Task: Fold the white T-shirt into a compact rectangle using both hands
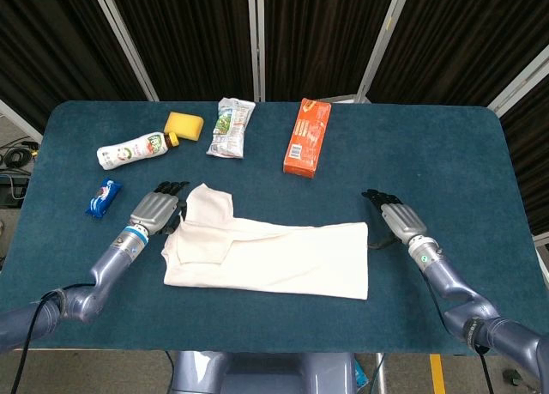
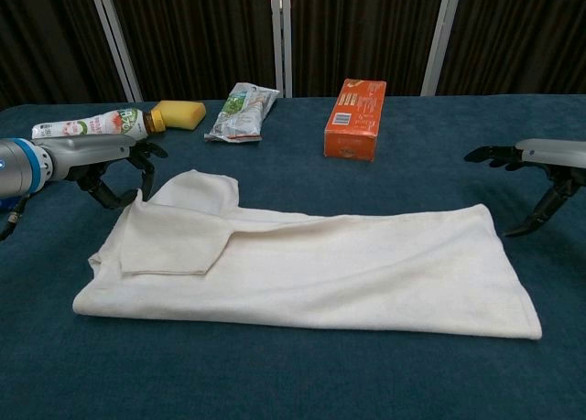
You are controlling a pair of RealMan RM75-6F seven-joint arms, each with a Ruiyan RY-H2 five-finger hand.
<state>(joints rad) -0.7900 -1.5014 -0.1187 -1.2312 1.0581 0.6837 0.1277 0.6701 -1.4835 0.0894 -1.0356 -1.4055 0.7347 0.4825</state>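
The white T-shirt [image 1: 266,255] [image 2: 311,264] lies flat as a long folded band on the blue table, with one sleeve folded over at its left end. My left hand [image 1: 154,211] [image 2: 110,162] hovers at that left end, its fingers arched and apart just beside the shirt's upper corner, holding nothing. My right hand [image 1: 397,216] [image 2: 536,164] is a little off the shirt's upper right corner. Its fingers are stretched out and its thumb points down, clear of the cloth.
Along the far side of the table lie an orange box [image 1: 307,136] [image 2: 355,118], a green-white snack bag [image 1: 231,127] [image 2: 242,112], a yellow sponge [image 1: 184,125] [image 2: 179,114] and a white bottle [image 1: 133,149] [image 2: 87,125]. A small blue packet [image 1: 104,197] lies left of my left hand.
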